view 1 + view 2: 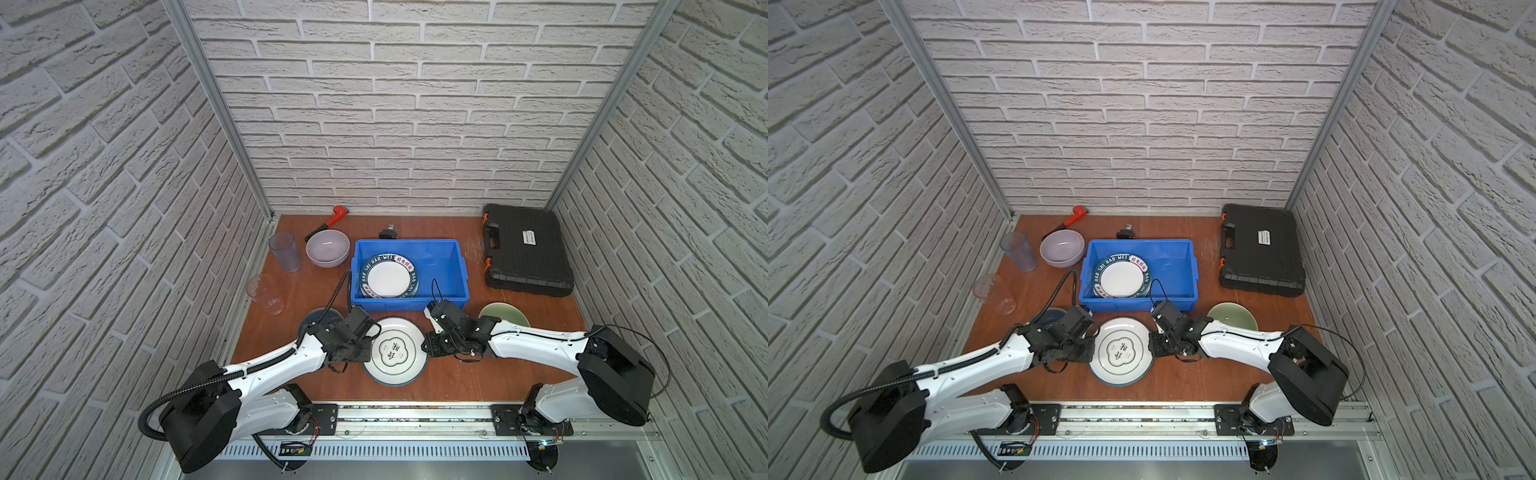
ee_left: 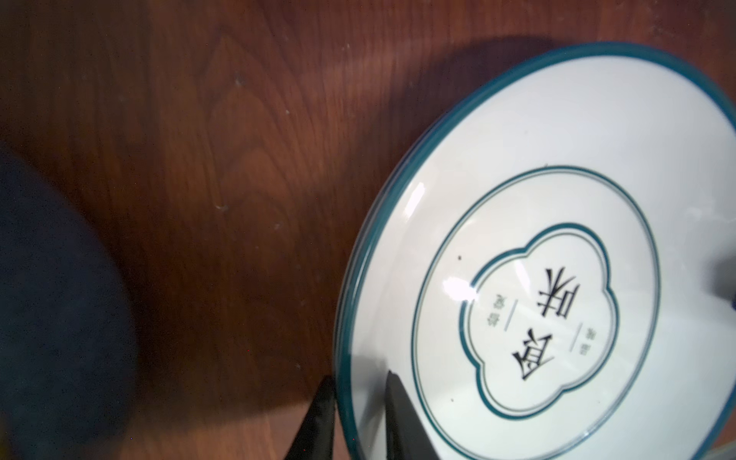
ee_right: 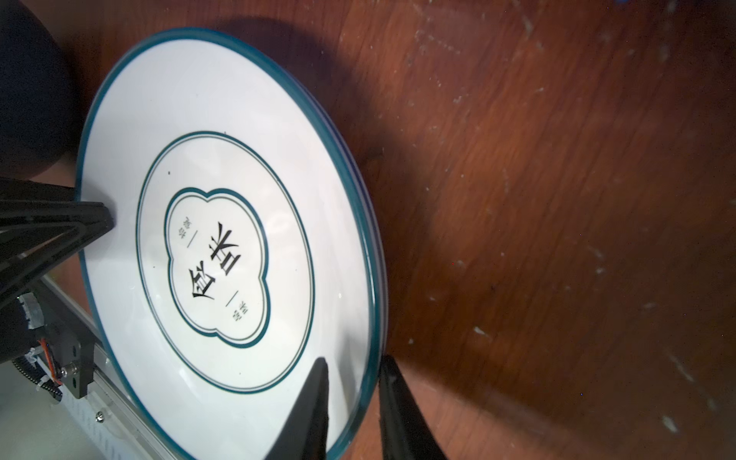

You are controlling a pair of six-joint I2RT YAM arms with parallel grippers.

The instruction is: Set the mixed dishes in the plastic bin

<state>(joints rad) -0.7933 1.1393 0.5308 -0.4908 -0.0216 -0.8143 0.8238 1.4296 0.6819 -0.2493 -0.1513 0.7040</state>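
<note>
two grippers address one dish: the teal-rimmed plate (image 1: 398,353), which lies on the table (image 1: 457,382) just in front of the blue plastic bin (image 1: 409,241), outside it. the left gripper (image 2: 360,376) brackets the plate's rim with one finger over the face and one outside the edge; the right gripper (image 3: 354,360) does the same on the opposite side. both pairs of jaws stand narrow, but whether the pads bear on the rim cannot be told from these views.

hazards, as judged:
1. slip. the surface is glossy and each hold covers only a thin lip (no finger reaches under the centre). a lift begun before both sides are firm would let the plate pivot and drop.
2. twist. unequal rise of the two arms would tilt the plate and lever it out of one hold.
3. bin wall. the near wall stands right beside the plate; too low a carry would strike the flared rim.
4. landing. a lettered plate (image 1: 388,279) already occupies the bin's left half; a release from height would put hard dish on hard dish.
5. neighbours. the arms pass over the dark blue bowl (image 1: 316,320) and the pale green bowl (image 1: 505,313); a sideways swing could knock either.
</note>
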